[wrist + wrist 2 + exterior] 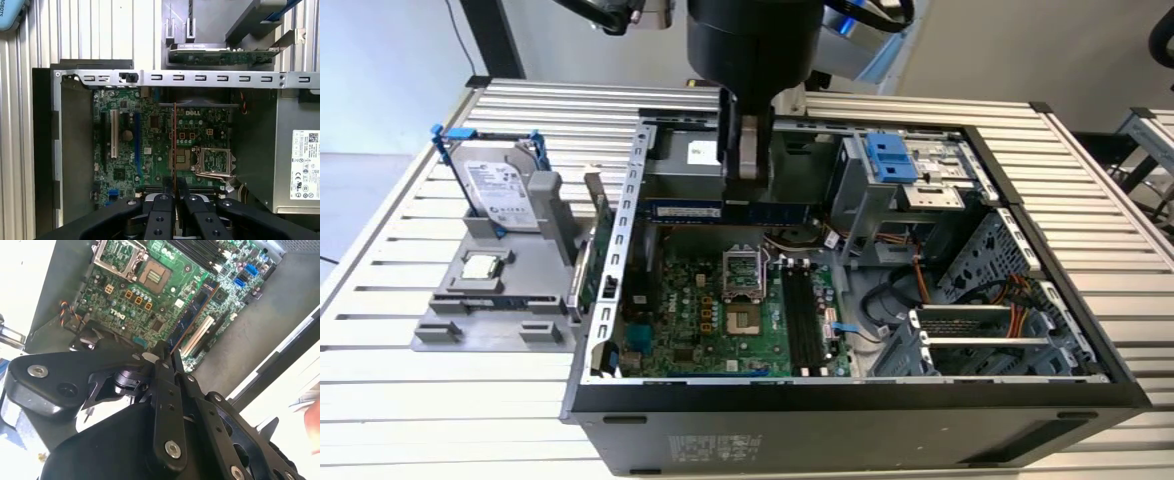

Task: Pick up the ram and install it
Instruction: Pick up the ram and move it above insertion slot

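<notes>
Bright even light, with overexposed white patches

- Hard drive (500,190): a white printed label is carried on its face; the print is not legible.
- Ram (694,211): a pale sticker is seen, unreadable.
- Power supply (300,165): a white label of small print and symbols is fixed to its side.
- Motherboard (150,145): a white maker's mark is printed beside the processor socket (215,161), seen in both wrist views.
- Computer case (854,440): a pale sticker is placed on the front, unreadable.
</notes>
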Controlling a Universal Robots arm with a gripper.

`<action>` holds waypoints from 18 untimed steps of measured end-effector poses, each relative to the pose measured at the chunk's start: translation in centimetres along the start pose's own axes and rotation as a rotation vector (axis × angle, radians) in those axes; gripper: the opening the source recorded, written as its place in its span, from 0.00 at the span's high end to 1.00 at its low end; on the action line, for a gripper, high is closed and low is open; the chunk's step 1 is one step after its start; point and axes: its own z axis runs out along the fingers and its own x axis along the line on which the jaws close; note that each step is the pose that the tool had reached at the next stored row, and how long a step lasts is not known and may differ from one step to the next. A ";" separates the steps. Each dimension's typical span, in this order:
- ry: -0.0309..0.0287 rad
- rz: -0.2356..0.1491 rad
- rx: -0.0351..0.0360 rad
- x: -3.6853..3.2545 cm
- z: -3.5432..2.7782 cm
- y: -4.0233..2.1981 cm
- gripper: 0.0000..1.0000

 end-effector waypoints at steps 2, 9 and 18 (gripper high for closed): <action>0.0000 0.000 -0.0001 -0.01 -0.01 -0.47 1.00; 0.0002 0.000 -0.0002 -0.07 -0.04 -1.82 1.00; 0.0006 0.000 -0.0002 -0.13 -0.06 -3.24 1.00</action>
